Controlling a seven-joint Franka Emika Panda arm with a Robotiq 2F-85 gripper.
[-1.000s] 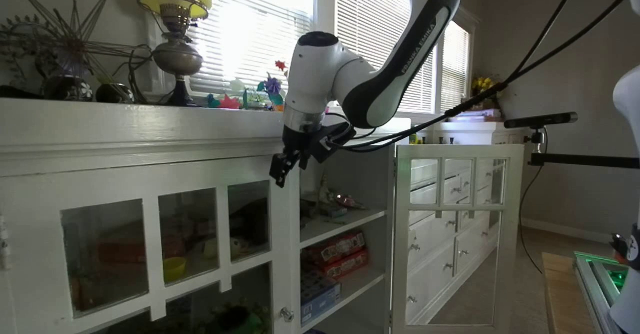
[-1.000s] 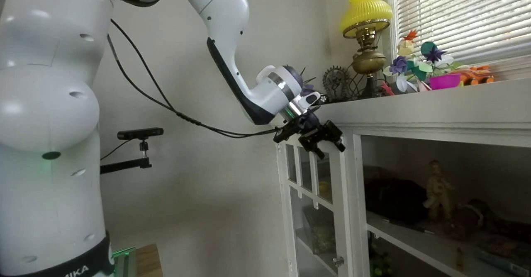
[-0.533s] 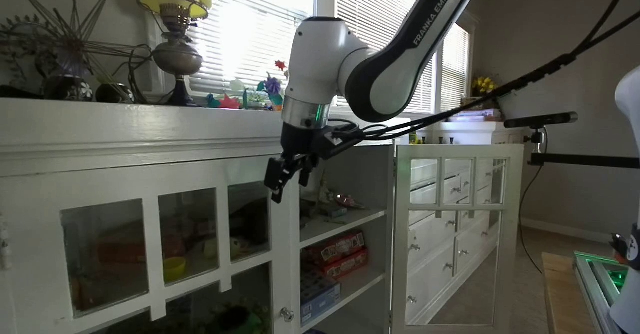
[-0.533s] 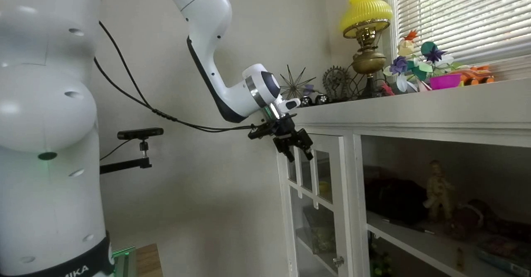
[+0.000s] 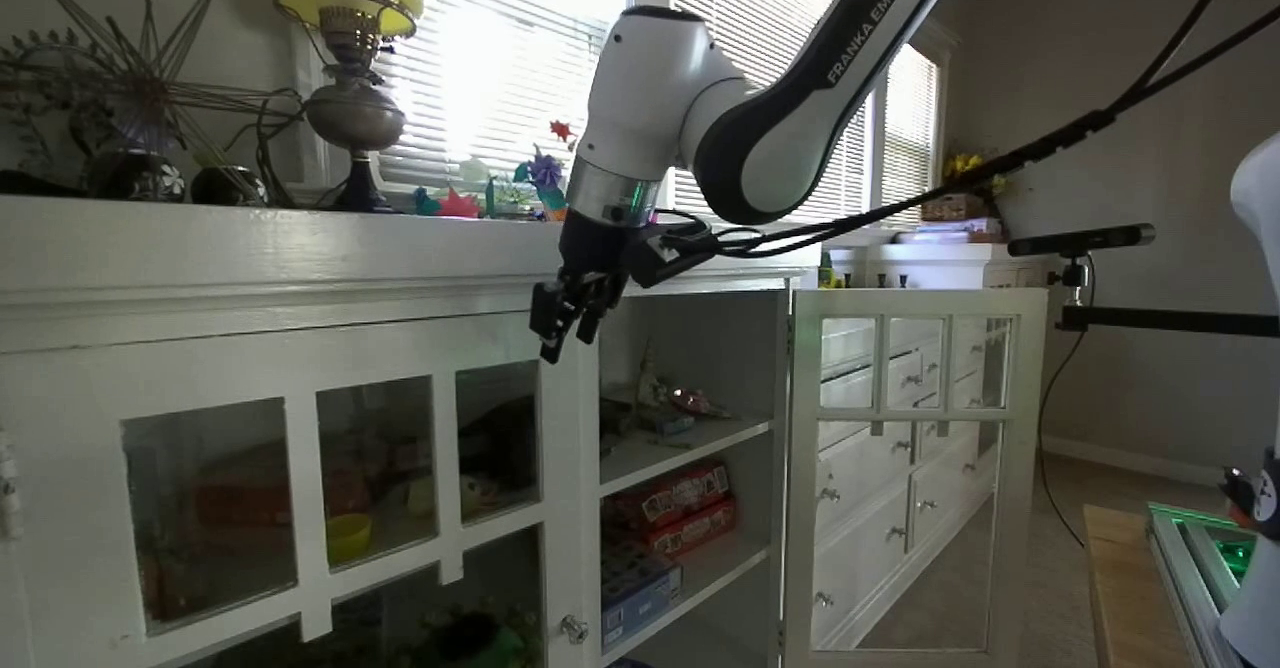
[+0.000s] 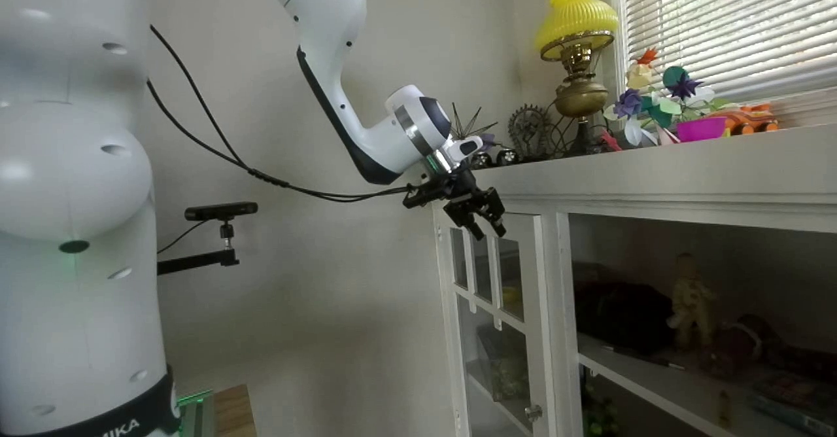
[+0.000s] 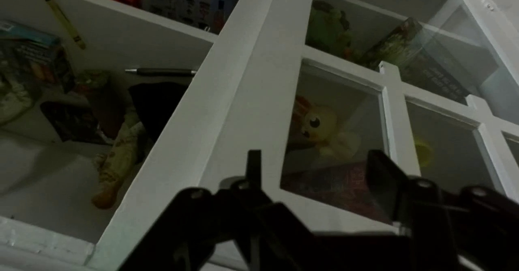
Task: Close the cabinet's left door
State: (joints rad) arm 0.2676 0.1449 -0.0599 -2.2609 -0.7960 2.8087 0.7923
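Got the gripper (image 5: pixel 567 346) hanging spread-fingered mid-frame in an exterior view, near the shut left door (image 5: pixel 309 508), lower left. Also spotting a wide-open door (image 5: pixel 912 414) at right.

Cabinet (image 5: pixel 400 260) oblique in both exterior views from opposite sides, close in wrist view.

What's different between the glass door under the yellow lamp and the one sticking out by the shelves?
The lamp-side door looks shut, in line with the front of the cabinet; the swung-out door stands open. Through the lamp-side door a yellow cup shows; through the swung-out door, white drawers. Both have white frames, with three small panes in a row above larger glass.
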